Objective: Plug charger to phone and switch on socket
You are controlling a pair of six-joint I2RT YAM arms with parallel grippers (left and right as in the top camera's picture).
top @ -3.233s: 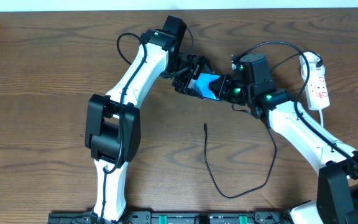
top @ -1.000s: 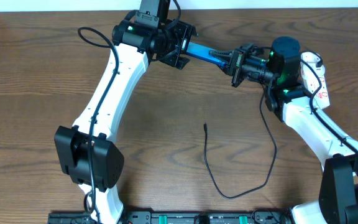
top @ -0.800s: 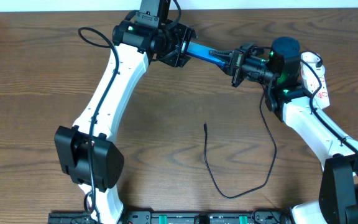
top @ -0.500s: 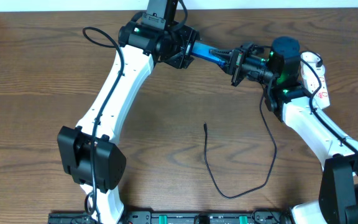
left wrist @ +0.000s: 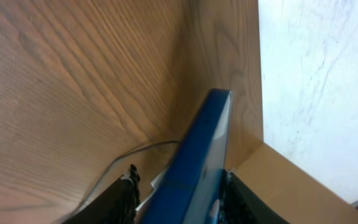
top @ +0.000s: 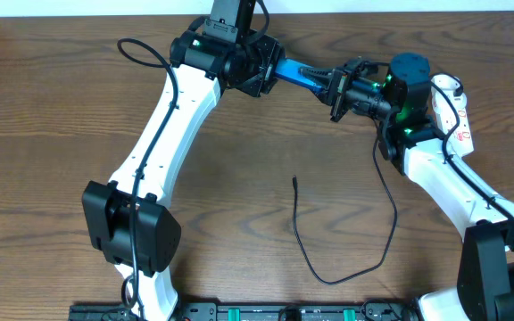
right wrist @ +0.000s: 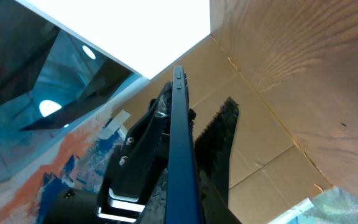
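Holding the phone [top: 297, 74] up in the air over the far part of the brown wooden table [top: 61, 134], clamping one end with the left gripper [top: 264, 71] and the other end with the right gripper [top: 335, 83], both pincers pressing together on it. Appearing from overhead as a narrow bright blue strip, turned on its edge and stretching between the two wrists. Showing in the left wrist view as a blue slab between two black fingers [left wrist: 127, 193], pointing toward the table's far edge, with a white wall [left wrist: 316, 74] standing just behind that edge. Showing in the right wrist view only edge-on, as a thin dark line between black fingers [right wrist: 222, 140], with brown cardboard [right wrist: 263, 146] and a very bright white area behind it. Lying loose on the wood near the middle and front of the table, well apart from the phone: the charger [top: 346, 267], curving in a wide loop, with its plug tip [top: 294, 182] pointing toward the far side and touching nothing. Resting at the far right of the table, just beside the right arm: the socket [top: 458, 120], white with small red marks; not being able to tell the position of its switch. Running left to right across the whole surface: dark wood grain, matte, with a pale strip along the far edge.
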